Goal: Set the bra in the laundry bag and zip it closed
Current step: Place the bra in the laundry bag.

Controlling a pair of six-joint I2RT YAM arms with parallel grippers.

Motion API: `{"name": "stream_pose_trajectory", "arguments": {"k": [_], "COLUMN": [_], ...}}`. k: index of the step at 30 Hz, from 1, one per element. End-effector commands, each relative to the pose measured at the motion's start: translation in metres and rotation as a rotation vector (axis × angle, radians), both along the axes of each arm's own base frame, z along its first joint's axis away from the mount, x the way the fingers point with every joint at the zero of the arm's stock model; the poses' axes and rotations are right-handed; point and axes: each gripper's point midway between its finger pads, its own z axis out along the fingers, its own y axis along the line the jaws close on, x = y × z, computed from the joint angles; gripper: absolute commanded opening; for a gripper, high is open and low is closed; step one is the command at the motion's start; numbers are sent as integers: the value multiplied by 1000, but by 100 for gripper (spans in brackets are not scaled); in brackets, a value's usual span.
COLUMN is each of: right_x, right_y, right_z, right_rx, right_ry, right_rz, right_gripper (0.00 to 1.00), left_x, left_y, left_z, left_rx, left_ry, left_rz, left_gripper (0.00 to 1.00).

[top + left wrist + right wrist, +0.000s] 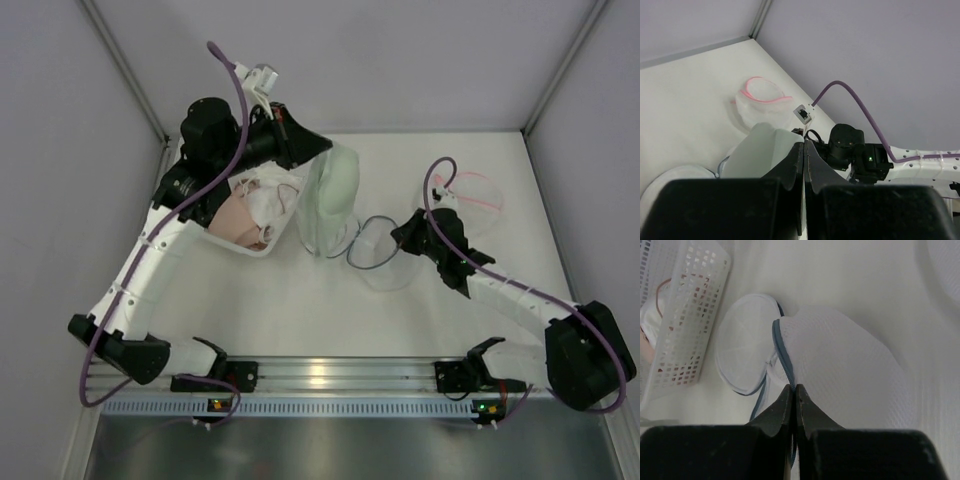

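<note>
My left gripper is shut on the top of a pale green bra, which hangs upright with its lower end near the table between the basket and the bag. In the left wrist view the closed fingers pinch the green fabric. The white mesh laundry bag with a blue zipper lies open on the table. My right gripper is shut on the bag's blue zipper edge, and the mesh dome lies just beyond the tips.
A white perforated basket with pink and white laundry stands at the back left, also in the right wrist view. A second mesh bag with pink trim lies at the back right. Grey walls enclose the table.
</note>
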Motion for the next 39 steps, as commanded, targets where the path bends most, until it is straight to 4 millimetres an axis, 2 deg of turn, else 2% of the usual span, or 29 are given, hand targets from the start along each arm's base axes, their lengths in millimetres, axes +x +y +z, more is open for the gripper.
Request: {"name": "stream_pose_trajectory", "arguments": {"k": [1,13,18,23,26,32,35,39], "right_x": [18,10,10,10,11,7,3,-2], "right_y": [4,-16,-18,-26,-27,-31,-30,-32], "right_z": [33,48,45,47,57,66,63,62], "right_rx": [43,-55,-62,-76,-70,-55,-40,13], "right_ry": [-115,-138,-134,-149,-172,-190,-191,-196], "right_rz": [-32,-62,-70,-98,-105,-103,-94,-92], "right_gripper": [0,0,0,0,0,0,0,0], "left_x": [-1,8,3,-10,-16,-15,-10,-4], "left_y": [-15,-52,-70,-78,-86,-103,-109,-118], "left_z": [1,-8,-18,-9,-10,-26,-40,-70], "left_rx": [-52,-118,-120,-139,-145,-160,-169,-175], "left_ry": [-3,-14,22,-19,-31,-12,-12,15], "left_rz": [-77,-191,-244,-281,-303,-337,-333,-329], "left_gripper": [0,0,0,0,0,0,0,0]}}
